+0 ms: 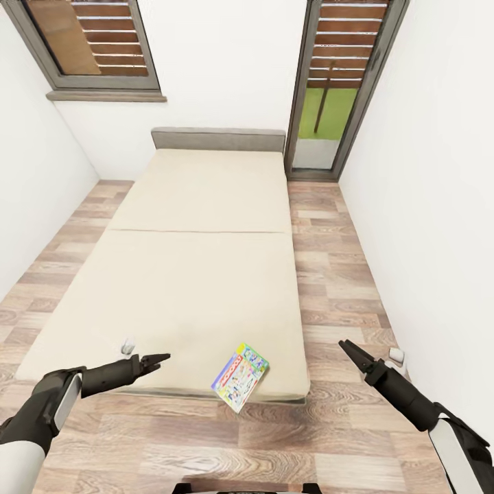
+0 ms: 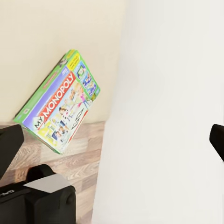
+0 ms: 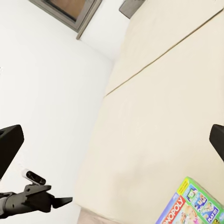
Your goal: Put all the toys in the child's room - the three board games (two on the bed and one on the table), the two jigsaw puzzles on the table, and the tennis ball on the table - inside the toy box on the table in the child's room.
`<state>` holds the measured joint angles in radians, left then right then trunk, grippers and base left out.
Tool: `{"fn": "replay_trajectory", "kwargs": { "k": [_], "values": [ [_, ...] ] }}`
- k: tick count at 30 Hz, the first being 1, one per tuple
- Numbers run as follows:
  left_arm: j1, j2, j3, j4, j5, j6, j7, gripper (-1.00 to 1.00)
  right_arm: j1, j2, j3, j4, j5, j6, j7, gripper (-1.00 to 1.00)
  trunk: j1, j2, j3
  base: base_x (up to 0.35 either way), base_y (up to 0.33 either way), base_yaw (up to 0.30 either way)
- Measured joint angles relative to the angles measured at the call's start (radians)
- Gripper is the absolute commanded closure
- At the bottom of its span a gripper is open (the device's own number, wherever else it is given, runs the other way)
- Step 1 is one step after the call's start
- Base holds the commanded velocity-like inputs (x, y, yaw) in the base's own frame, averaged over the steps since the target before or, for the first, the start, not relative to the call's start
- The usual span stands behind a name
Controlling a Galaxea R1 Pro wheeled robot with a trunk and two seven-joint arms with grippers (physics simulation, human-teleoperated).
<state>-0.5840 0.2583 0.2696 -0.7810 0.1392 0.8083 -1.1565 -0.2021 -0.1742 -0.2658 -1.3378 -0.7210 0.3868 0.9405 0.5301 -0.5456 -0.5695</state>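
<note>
One board game point(image 1: 240, 377), a thin pastel box with a green edge and a "My Monopoly" lid, lies at the near foot corner of the bed point(image 1: 192, 274), one end overhanging the wood floor. The left wrist view shows this board game point(image 2: 60, 105), as does the right wrist view point(image 3: 193, 207). My left gripper point(image 1: 159, 358) hovers over the bed's foot edge, to the left of the box, open and empty point(image 2: 112, 140). My right gripper point(image 1: 348, 348) hangs over the floor to the right of the bed, also open and empty point(image 3: 112, 140).
The beige mattress has a grey headboard point(image 1: 218, 139) against the far wall. A window point(image 1: 96, 41) and a tall glazed door point(image 1: 336, 82) stand behind it. White walls close in on both sides, leaving narrow strips of plank floor point(image 1: 329, 274).
</note>
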Motion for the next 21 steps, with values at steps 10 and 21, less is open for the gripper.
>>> {"fn": "replay_trajectory", "kwargs": {
  "k": [10, 21],
  "values": [
    [0.000, -0.004, 0.000, 0.037, 0.001, 0.021, -0.002, -1.00, 0.000, 0.002, 0.000, -0.001, 0.000, 0.001, -0.001, -1.00, 0.038, -0.070, -0.015, 0.000, 0.000, 0.000],
    [-0.001, -0.008, 0.001, 0.041, 0.001, 0.054, -0.002, -1.00, 0.000, 0.001, 0.000, -0.003, 0.000, 0.001, 0.000, -1.00, 0.081, -0.147, -0.031, 0.000, 0.000, 0.000]
  ]
}}
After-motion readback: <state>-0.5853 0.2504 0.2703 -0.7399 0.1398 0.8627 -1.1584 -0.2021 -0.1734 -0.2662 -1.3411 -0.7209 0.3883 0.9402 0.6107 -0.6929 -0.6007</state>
